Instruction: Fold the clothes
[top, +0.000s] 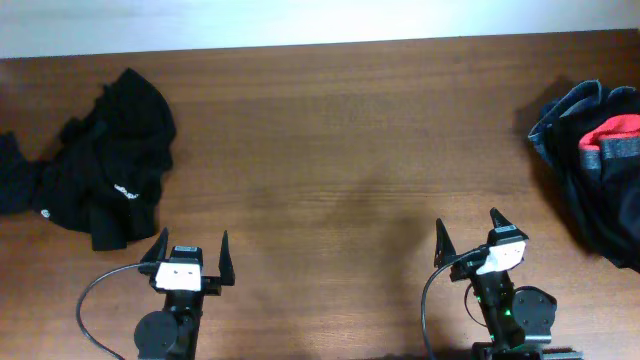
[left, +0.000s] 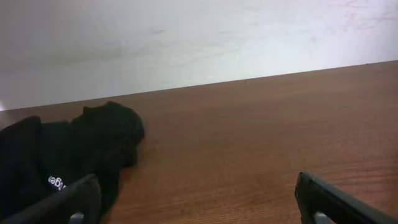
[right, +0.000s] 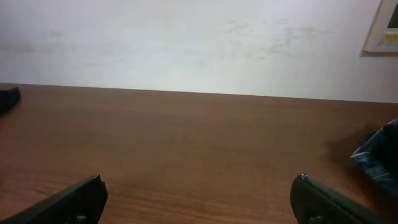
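Note:
A crumpled heap of black clothes (top: 105, 160) with small white logos lies at the table's left side, seen low at the left in the left wrist view as black clothes (left: 68, 155). A second pile (top: 600, 165), dark navy and black with a blue denim waistband and red lining showing, sits at the right edge; only its edge (right: 379, 155) shows in the right wrist view. My left gripper (top: 190, 248) stands open near the front edge, just right of the black heap, holding nothing. My right gripper (top: 468, 230) is open too, left of the right pile, empty.
The wooden table (top: 340, 150) runs back to a white wall (top: 300, 20). Bare wood lies between the two piles and ahead of both grippers. A black cable (top: 95, 295) loops beside the left arm's base.

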